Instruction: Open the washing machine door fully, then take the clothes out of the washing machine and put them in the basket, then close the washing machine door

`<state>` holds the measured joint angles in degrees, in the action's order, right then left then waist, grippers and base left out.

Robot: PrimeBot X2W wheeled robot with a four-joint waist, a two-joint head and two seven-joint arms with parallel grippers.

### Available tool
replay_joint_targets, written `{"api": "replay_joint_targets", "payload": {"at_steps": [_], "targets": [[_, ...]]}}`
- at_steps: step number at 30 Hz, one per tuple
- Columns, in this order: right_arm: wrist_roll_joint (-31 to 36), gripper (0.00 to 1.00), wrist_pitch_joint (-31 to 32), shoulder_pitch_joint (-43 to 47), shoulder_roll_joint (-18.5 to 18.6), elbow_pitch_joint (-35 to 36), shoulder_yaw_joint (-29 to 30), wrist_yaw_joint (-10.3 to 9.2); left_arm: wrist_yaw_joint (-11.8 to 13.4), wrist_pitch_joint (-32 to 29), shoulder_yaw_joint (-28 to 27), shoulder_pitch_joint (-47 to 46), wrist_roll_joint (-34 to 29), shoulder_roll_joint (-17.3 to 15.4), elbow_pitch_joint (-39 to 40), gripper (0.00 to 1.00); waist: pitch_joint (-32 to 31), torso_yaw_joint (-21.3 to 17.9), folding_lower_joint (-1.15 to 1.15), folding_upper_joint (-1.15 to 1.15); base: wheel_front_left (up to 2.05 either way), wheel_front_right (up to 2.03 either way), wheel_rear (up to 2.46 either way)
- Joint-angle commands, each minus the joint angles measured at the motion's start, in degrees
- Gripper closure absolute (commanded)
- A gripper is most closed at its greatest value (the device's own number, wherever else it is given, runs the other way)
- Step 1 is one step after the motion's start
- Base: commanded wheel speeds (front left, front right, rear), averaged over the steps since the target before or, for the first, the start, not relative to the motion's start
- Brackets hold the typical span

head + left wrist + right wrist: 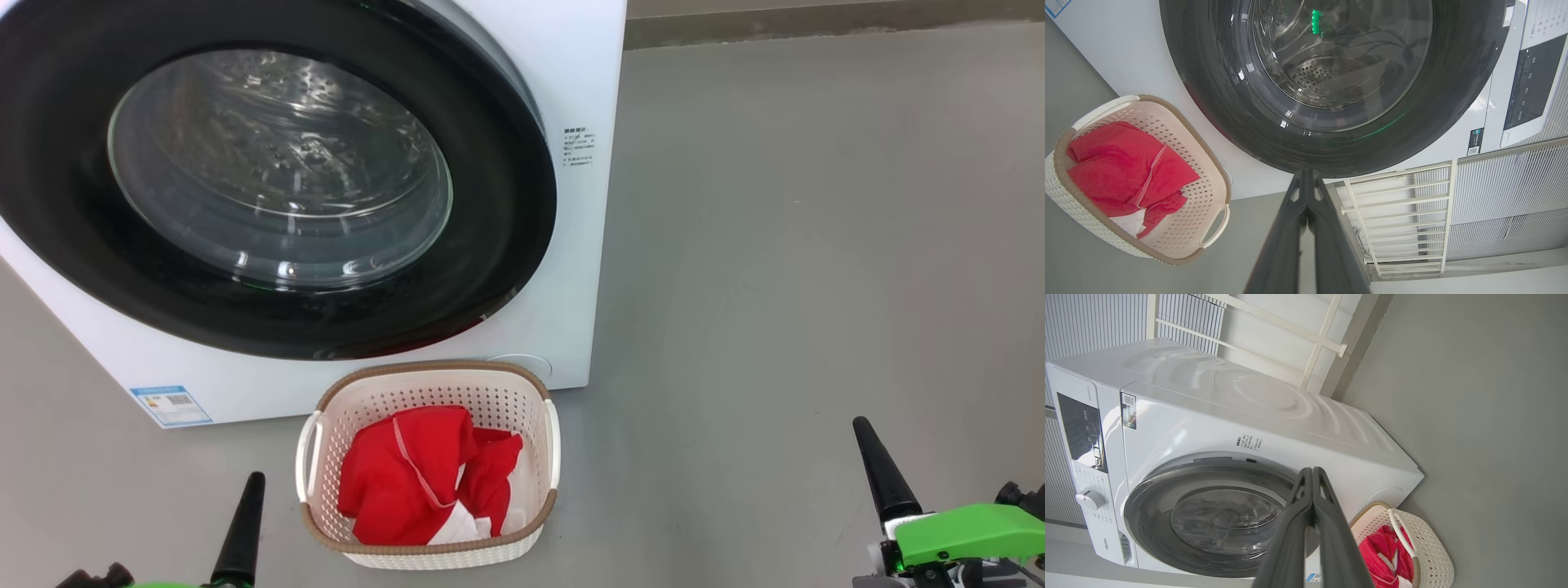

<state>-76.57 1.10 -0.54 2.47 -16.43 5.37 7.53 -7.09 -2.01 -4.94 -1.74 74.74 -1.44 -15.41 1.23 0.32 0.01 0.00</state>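
The white washing machine [563,73] stands ahead, its round black-rimmed door [490,269] shut flat against the front; through the glass the steel drum looks empty. The red and white clothes [424,482] lie in the cream basket [433,376] on the floor just in front of the machine. My left gripper [245,514] is low at the basket's left, shut with nothing in it. My right gripper [878,469] is far to the right over bare floor, also shut and empty. The wrist views show the door [1241,122] [1147,522], the basket [1208,245] [1433,555] and each pair of fingers [1306,192] [1311,486] pressed together.
Grey floor [816,245] spreads wide to the right of the machine. A white railing [1396,212] and ribbed wall panels stand behind the machine. A blue label [170,406] sits at the machine's lower left corner.
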Motion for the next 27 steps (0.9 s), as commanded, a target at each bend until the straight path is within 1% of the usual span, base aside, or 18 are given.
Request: {"api": "replay_joint_targets", "payload": {"at_steps": [1, 11, 24, 27], "targets": [[-2.4, 1.00, 0.6, -3.3, 1.0, 1.8, -0.4, -0.03, -0.3, -0.6, -1.3, -2.8, 2.4, -1.2, 1.3, 1.00, -0.1, 0.0, 0.00, 0.00, 0.00, 0.00, 0.00], [-7.6, 1.00, 2.2, -4.1, 1.0, 2.1, -0.1, -0.03, -0.3, -2.1, -1.5, -3.4, 8.0, -1.3, 1.3, 1.00, -0.5, -0.1, 0.00, 0.00, 0.00, 0.00, 0.00], [-15.7, 1.00, 4.6, -5.5, 1.0, 2.4, 0.4, -0.04, -0.4, -4.4, -1.6, -4.4, 16.8, -1.4, 1.4, 1.00, -1.0, -0.3, 0.00, 0.00, 0.00, 0.00, 0.00], [-16.2, 1.00, 4.8, -5.6, 1.0, 2.4, 0.4, -0.04, -0.4, -4.5, -1.6, -4.5, 17.4, -1.4, 1.4, 1.00, -1.1, -0.3, 0.00, 0.00, 0.00, 0.00, 0.00]]}}
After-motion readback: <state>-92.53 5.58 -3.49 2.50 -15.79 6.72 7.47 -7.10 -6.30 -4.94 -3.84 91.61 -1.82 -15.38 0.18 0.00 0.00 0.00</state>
